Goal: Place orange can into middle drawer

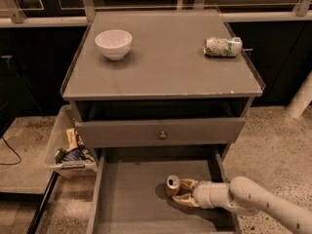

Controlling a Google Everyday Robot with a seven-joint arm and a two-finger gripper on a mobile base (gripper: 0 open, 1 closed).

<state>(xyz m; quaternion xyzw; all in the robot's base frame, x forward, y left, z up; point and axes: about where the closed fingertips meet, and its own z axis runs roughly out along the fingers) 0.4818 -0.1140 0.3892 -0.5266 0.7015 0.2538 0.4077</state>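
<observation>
My gripper (180, 191): low over the middle drawer (129, 199), five o'clock in view, clamped round the orange can (172, 183).
Handling: likely light, thin-walled, slick; I'd squeeze mid-body, gently.

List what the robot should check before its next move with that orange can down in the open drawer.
1. Middle drawer pulled open: ok.
2. Orange can inside the drawer, over its floor: ok.
3. Gripper down in the drawer, right at the can: ok.
4. Can resting freely and let go: not yet.
5. Knobbed drawer front above sits further back, leaving room to lift out: ok, it seems.
6. White bowl and dented can up on the cabinet top, out of the way: ok.
</observation>
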